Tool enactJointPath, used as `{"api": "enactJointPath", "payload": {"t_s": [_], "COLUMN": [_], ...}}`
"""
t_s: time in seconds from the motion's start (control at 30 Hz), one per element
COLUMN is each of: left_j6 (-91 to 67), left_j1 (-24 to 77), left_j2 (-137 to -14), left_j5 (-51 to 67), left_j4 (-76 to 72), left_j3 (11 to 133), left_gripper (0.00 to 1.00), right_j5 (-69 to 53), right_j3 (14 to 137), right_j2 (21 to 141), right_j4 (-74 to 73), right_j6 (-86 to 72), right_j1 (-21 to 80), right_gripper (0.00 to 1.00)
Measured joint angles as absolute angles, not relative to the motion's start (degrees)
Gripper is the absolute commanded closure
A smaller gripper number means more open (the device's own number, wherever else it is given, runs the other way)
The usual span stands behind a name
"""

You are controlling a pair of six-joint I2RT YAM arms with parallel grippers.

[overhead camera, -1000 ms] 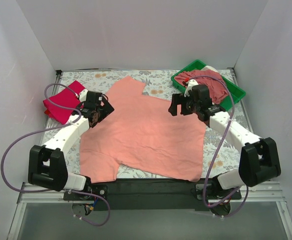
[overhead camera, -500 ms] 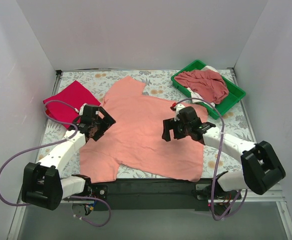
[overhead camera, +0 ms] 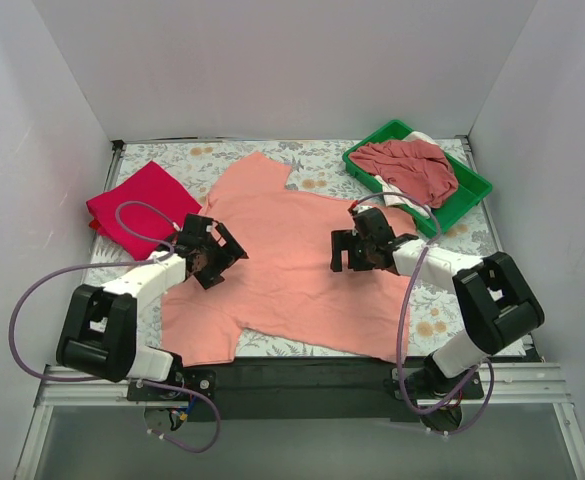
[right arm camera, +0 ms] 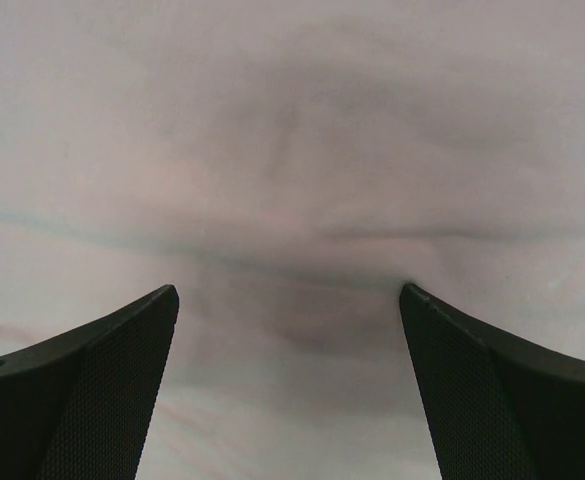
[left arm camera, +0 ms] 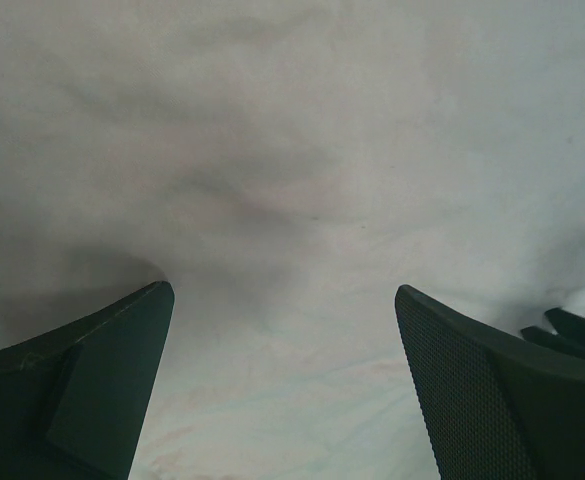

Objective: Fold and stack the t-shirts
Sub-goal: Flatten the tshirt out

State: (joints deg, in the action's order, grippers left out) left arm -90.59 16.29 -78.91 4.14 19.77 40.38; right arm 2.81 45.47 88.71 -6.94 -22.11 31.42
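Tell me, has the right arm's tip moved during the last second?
Yes. The right gripper has drawn away from the green tray, toward the bottom of the overhead view, over the salmon-pink t-shirt.

Both hands low over a spread salmon-pink t-shirt

The left hand and the right hand are down on the salmon-pink t-shirt, which lies flat on the flowered tabletop, each hand with its fingers spread. Between the two hands the shirt's middle is bare. A folded crimson-red t-shirt lies just outward of the left hand and a little beyond it. Beyond the right hand, to its outer side, a green tray holds a crumpled dusty rose-red t-shirt with white cloth showing at its edges.
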Motion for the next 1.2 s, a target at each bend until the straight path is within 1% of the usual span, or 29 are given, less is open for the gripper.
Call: {"api": "enactJointPath", "payload": {"t_s": [0.2, 0.47, 0.63, 0.8, 0.97, 1.03, 1.2], "left_j6": [-90.1, -89.6, -89.1, -88.3, -87.5, -87.2, -87.4], "left_j1": [18.8, 21.4, 21.5, 21.5, 22.3, 23.2, 27.0], "left_j2": [-85.8, -96.9, -103.2, -106.4, -105.9, -104.4, -95.8], "left_j5": [5.3, 7.5, 9.3, 10.1, 9.1, 7.1, 1.8], "left_j4": [16.9, 14.1, 12.9, 12.6, 13.1, 14.6, 19.9], "left_j3": [43.4, 53.8, 60.6, 64.5, 64.6, 63.9, 59.9], "left_gripper": [0.07, 0.07, 0.07, 0.07, 0.07, 0.07, 0.07], "right_j5": [2.7, 2.8, 3.0, 3.0, 2.2, 1.7, 0.5], "right_j3": [49.5, 57.5, 63.4, 67.7, 67.7, 66.8, 61.8], "right_j2": [93.2, 100.4, 105.3, 108.3, 107.6, 105.5, 93.8], "right_j4": [-5.8, -5.6, -6.2, -7.4, -9.3, -10.5, -11.4], "right_j6": [-21.0, -17.9, -15.5, -13.5, -12.1, -11.8, -11.8], "right_j1": [25.2, 18.4, 16.4, 15.8, 15.8, 16.0, 17.6], "right_gripper": [0.02, 0.02, 0.02, 0.02, 0.02, 0.02, 0.02]}}
